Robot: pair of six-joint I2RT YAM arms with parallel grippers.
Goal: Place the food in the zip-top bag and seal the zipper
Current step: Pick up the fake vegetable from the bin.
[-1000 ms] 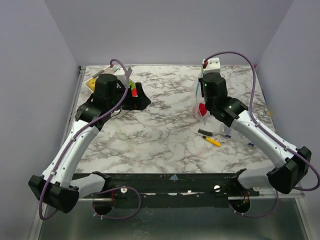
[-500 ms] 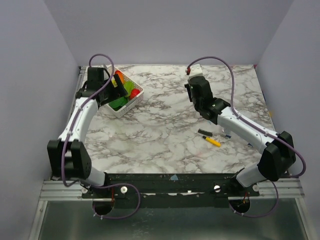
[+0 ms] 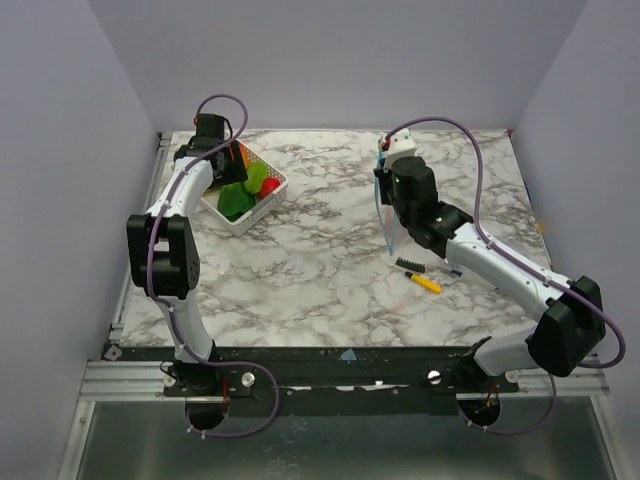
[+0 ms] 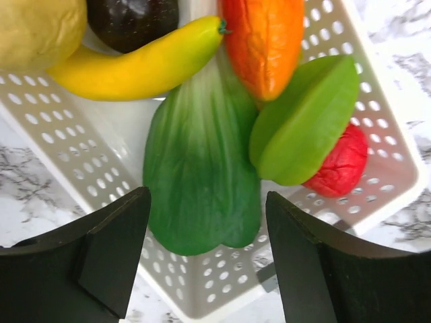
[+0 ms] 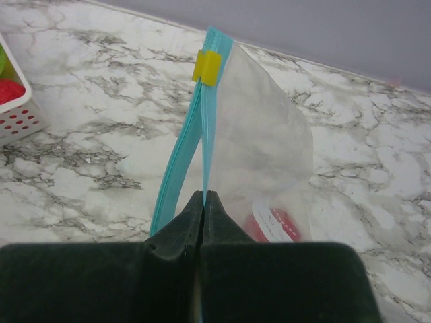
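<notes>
Marbled surface [image 3: 330,290]. At ten o'clock, one white basket [image 4: 377,87] with seven toy foods [image 4: 202,175]; left hand [image 4: 207,202] above, wide apart, empty. At two o'clock, one zip-top bag [image 5: 262,141], its zipper [image 5: 178,175] pinched in the closed right hand [image 5: 203,202].

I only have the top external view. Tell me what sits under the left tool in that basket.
Observer: Left wrist view: the left tool is open over a green leafy piece in the white basket.
Operator: Now report the right tool's grip.
Observer: Right wrist view: the right tool is shut on the teal zipper of the clear bag.
Operator: Give me the slider's position.
Observer: The yellow slider sits near the strip's far end, away from the tool.
</notes>
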